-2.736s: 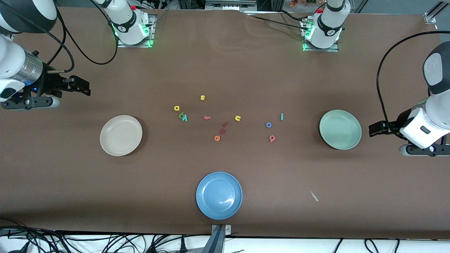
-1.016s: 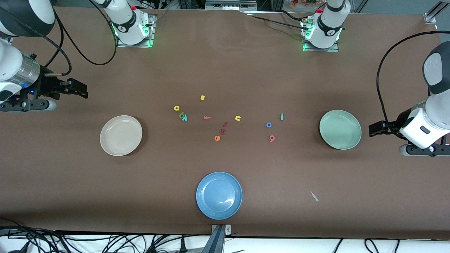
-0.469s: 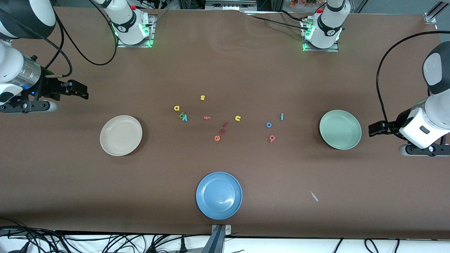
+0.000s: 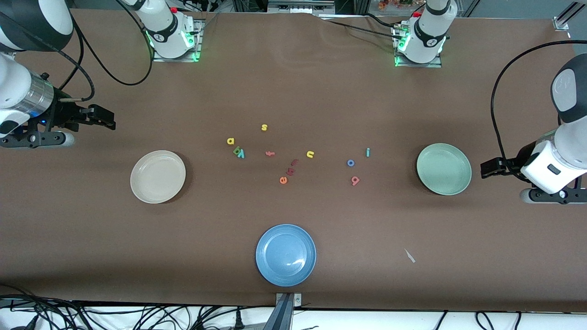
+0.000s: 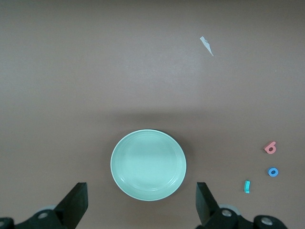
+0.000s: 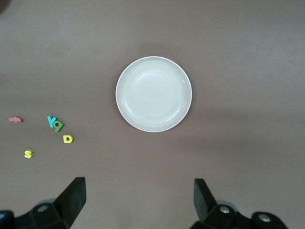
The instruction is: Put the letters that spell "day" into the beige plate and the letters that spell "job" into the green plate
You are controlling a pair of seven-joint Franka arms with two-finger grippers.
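Note:
The beige plate point(image 4: 157, 176) point(image 6: 153, 94) lies empty toward the right arm's end of the table. At the left arm's end, the green plate point(image 4: 444, 168) point(image 5: 148, 164) is also empty. Yellow "d" point(image 4: 230, 141) point(image 6: 68, 139), green "a" point(image 4: 236, 150) point(image 6: 58, 126) and teal "y" point(image 4: 241, 154) point(image 6: 50, 120) cluster mid-table. Teal "j" point(image 4: 368, 152) point(image 5: 247, 186), blue "o" point(image 4: 350, 162) point(image 5: 273, 172) and salmon "b" point(image 4: 355, 180) point(image 5: 270, 148) lie closer to the green plate. My right gripper point(image 4: 110, 118) point(image 6: 138, 188) hangs open over bare table beside the beige plate. My left gripper point(image 4: 485, 169) point(image 5: 140, 193) hangs open beside the green plate.
A blue plate point(image 4: 285, 255) sits empty near the front edge. Spare letters lie mid-table: yellow "s" point(image 4: 264, 127), reddish "f" point(image 4: 270, 153), yellow "u" point(image 4: 310, 154), orange "e" point(image 4: 283, 180). A white scrap point(image 4: 409, 255) lies nearer the camera than the green plate.
The right arm's hand has drifted slightly since the earliest frame. The left arm, the letters and the plates have not moved.

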